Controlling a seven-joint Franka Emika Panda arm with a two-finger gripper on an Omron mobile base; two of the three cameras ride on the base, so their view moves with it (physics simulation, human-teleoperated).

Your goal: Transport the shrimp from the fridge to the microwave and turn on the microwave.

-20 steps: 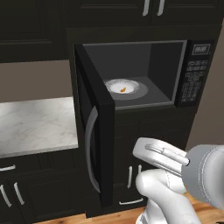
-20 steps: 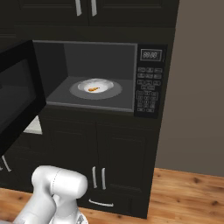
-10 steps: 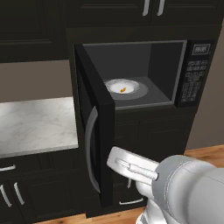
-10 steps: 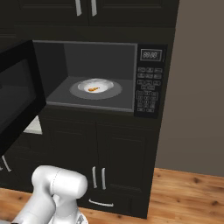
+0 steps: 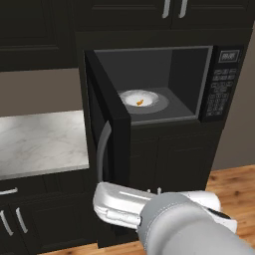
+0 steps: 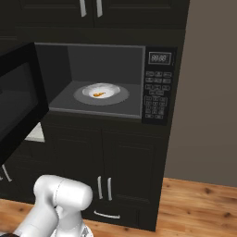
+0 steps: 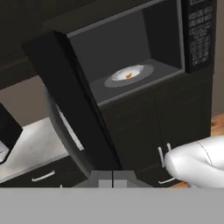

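Dark cabinets wall in this kitchen, with a pale marble countertop (image 5: 42,142) to the left and wood floor (image 6: 199,203) at the right. I see the microwave (image 6: 99,81) built into the cabinet run, its door (image 5: 107,134) swung wide out toward me. The shrimp (image 5: 140,102) lies on the white plate (image 5: 149,103), near the middle of the cavity floor, so I judge the carrying part done. It sits well back from the front lip, which should let the door close without touching it.

My tool (image 7: 112,179) is pulled back low in front of the lower cabinets, its 2 tips pressed together with nothing between them. That makes sense to me: an empty, closed tool is a compact thing to push a door with. The arm's hand hangs in front of the door's lower part, beside the curved silver handle (image 5: 102,149).

What remains, I reckon, is swinging the door shut, then pressing a button on the keypad (image 6: 154,96) at the microwave's right edge.
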